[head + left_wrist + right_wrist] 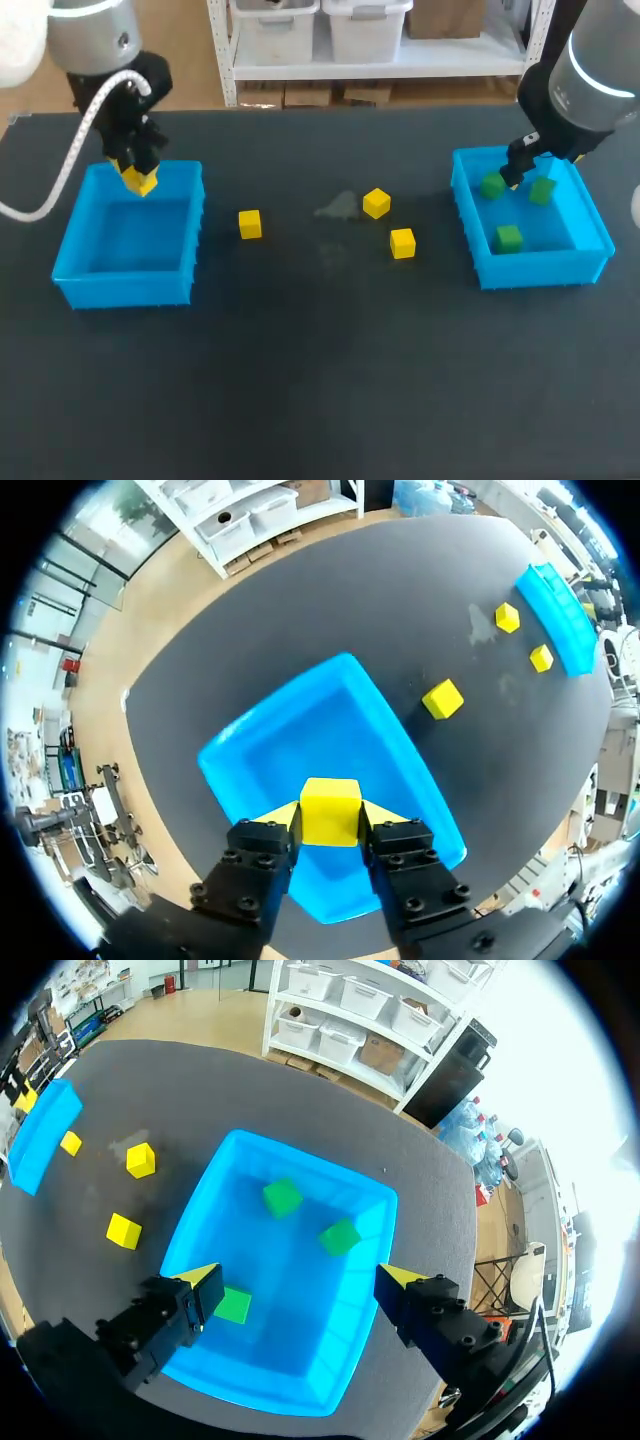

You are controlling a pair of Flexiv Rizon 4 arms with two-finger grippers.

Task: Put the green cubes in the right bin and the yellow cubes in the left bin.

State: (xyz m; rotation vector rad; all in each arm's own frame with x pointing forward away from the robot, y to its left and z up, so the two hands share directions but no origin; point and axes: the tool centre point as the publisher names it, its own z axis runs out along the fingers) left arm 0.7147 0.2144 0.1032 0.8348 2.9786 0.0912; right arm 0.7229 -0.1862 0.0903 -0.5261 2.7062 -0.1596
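Left claw: your left claw [331, 825] is clenched on a yellow cube [330, 802], with one yellow tip pressed against each of two opposite faces.
Held cube: it sits square between the fingers and hangs in the air, touching nothing else.
Under the left claw: the left bin [300, 730] lies directly below. The held cube is over the bin's inside, near the middle.
To the right of the left claw: past the bin's right wall, you have three loose yellow cubes [250, 224] [376, 203] [402, 243] lying on the dark table [320, 380], each apart from the others, between the two bins.
Right claw: your right claw [300, 1280] is released, its fingers spread wide with nothing between them.
Under the right claw: the right bin [290, 1350] lies below it.
Green cubes: three green cubes lie on the right bin's floor. One [233, 1305] is just beside a fingertip, and two [283, 1197] [340, 1237] are further ahead of the claw, apart from each other.
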